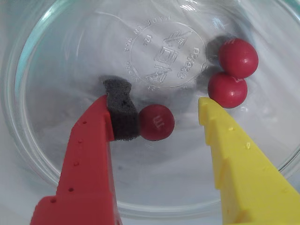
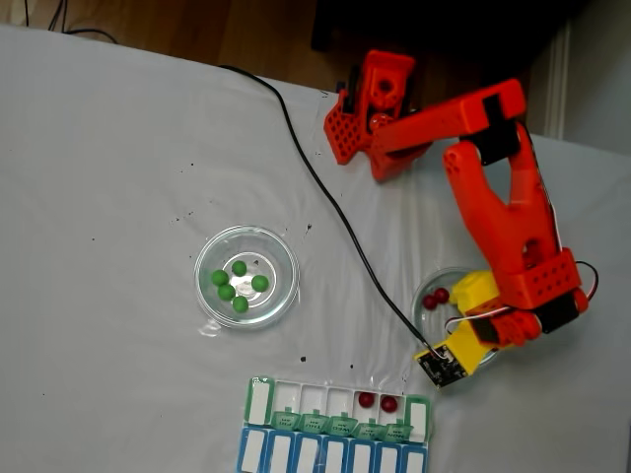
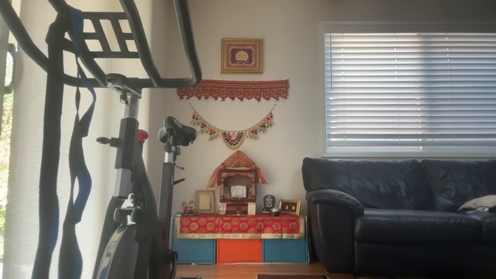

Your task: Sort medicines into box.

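Glass dish by the arm: I see the clear round dish [image 1: 56, 154] under the wrist camera, holding three dark red pills [image 1: 156, 122].
Claw: my claw [image 1: 159, 110] hangs inside that dish, released, its red finger [image 1: 86, 159] and yellow finger [image 1: 243, 164] spread wide apart.
Nearest pill: one red pill sits touching the grey foam pad [image 1: 123, 112] on the red finger; the other two lie together near the yellow finger's tip, touching each other.
Box: the pill organizer [image 2: 335, 434] lies on the white desk [image 2: 108, 177], below and left of that dish in the fixed view, with two red pills [image 2: 378, 401] in two neighbouring white compartments.
Second dish: another glass dish [image 2: 246, 277], left of the first and well apart from it, holds five green pills [image 2: 237, 286].
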`<state>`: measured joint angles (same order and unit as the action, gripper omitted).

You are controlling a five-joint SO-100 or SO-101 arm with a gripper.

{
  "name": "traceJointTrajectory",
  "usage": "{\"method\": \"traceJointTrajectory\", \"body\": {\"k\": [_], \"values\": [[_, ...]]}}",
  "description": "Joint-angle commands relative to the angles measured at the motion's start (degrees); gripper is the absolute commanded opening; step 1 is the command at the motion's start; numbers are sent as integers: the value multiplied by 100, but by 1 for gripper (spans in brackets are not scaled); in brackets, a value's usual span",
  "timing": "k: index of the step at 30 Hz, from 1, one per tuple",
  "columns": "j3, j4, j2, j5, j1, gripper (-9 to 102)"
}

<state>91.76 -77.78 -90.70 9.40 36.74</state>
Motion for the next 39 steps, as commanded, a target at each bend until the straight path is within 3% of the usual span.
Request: {"method": "traceJointTrajectory", "body": {"k": [1, 39], "values": [[-360, -123, -220, -176, 97, 24], [-35, -519, -343, -861, 457, 27]]}}
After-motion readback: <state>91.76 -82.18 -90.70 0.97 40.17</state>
